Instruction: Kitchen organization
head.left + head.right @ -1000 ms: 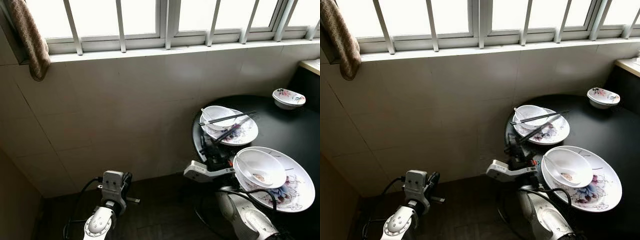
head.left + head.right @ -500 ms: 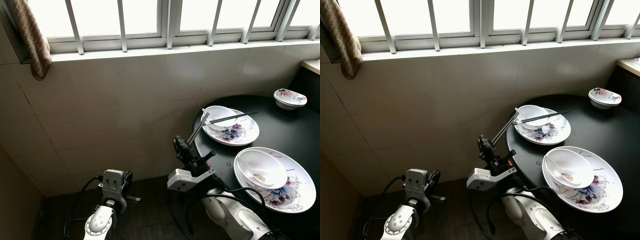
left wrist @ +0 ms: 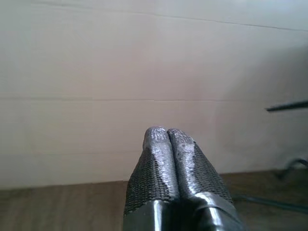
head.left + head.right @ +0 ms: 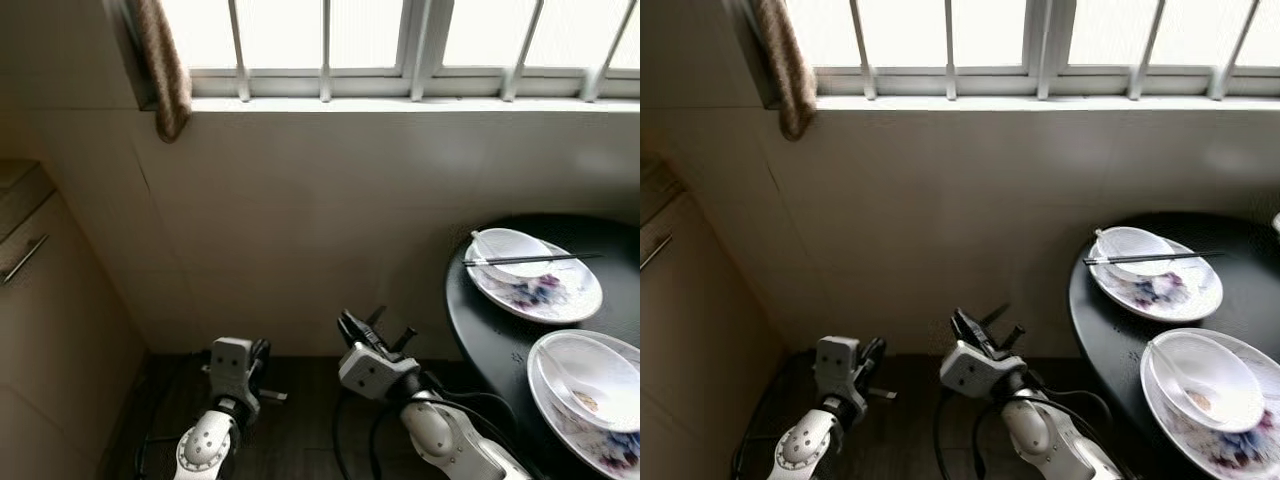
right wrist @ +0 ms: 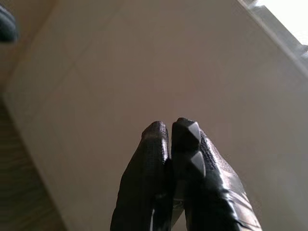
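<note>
A round black table (image 4: pixel 500 335) stands at the right by the tiled wall. On it, at the back, a flowered plate (image 4: pixel 570 298) carries a white bowl (image 4: pixel 505 247) with black chopsticks (image 4: pixel 530 259) laid across the rim. Nearer to me, a larger flowered plate (image 4: pixel 600 445) holds a white bowl (image 4: pixel 590 375) with a white spoon inside. My right gripper (image 4: pixel 346 321) is low, left of the table edge and apart from the dishes. Its fingers (image 5: pixel 156 137) are shut with black chopsticks between them. My left gripper (image 4: pixel 258 350) hangs low at the left, its fingers (image 3: pixel 156 139) pressed together, facing the wall.
A beige cabinet (image 4: pixel 40 300) with a bar handle stands at the left. A brown curtain (image 4: pixel 165 60) hangs from the barred window (image 4: pixel 400 40) above the tiled wall. Dark wooden floor (image 4: pixel 300 420) lies beneath both arms, with cables trailing on it.
The camera has turned left, so the table slid to the right edge and a cabinet came into view. My right gripper drew back from the table and dropped lower, beside it.
</note>
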`<state>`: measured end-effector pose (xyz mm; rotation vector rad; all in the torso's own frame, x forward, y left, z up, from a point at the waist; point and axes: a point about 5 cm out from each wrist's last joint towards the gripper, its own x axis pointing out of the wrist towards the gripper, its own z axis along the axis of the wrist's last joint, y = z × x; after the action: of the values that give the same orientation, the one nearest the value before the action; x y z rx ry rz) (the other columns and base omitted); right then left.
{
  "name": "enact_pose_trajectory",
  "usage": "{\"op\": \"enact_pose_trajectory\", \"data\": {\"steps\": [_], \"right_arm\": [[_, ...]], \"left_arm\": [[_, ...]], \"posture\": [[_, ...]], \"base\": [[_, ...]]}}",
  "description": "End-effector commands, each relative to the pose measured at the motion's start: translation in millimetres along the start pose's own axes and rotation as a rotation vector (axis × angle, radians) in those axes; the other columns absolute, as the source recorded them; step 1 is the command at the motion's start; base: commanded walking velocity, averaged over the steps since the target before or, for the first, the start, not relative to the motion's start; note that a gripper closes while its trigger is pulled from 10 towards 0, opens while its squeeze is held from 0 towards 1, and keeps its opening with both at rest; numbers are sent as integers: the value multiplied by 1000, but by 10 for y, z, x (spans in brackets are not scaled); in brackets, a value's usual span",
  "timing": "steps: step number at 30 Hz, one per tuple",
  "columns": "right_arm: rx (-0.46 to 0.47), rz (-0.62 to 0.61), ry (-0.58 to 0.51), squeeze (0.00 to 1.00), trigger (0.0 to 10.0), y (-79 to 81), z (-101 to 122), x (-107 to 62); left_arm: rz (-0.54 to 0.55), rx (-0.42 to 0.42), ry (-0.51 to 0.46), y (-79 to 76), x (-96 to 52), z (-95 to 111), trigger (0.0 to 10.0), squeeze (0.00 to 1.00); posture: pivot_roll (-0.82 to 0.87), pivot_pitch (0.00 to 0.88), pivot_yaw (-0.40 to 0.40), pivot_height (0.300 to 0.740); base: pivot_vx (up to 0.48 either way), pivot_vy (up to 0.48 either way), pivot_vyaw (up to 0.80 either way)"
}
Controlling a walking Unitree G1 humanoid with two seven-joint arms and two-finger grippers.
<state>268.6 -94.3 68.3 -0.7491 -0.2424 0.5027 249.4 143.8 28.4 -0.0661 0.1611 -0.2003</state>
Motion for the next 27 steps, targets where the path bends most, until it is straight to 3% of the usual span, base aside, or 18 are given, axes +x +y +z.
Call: {"op": "enact_pose_trajectory", "data": {"steps": [1, 6, 16, 24, 27], "right_arm": [[50, 12, -8, 0, 10000, 15, 15, 13], [118, 18, 28, 0, 10000, 27, -49, 9], [166, -5, 53, 0, 10000, -1, -90, 24], [186, -145, 65, 0, 10000, -209, -119, 38], [212, -195, 90, 0, 10000, -283, -154, 71]], "left_arm": [[19, 13, -9, 40, -19, 7, 10000, 0], [31, 25, -19, 60, -30, 21, 10000, 0], [50, 59, -19, 83, -46, 42, 10000, 0], [93, 222, -114, 120, -68, 324, 10000, 0], [83, 303, -107, 121, -46, 355, 10000, 0]], "posture": [[-74, 0, -10, 740], [-69, 0, -7, 740], [-74, 0, 3, 740], [-71, 0, 10, 740], [-69, 0, 11, 740]], "base": [[0, 0, 800], [0, 0, 800], [0, 0, 800], [0, 0, 800], [0, 0, 0]]}}
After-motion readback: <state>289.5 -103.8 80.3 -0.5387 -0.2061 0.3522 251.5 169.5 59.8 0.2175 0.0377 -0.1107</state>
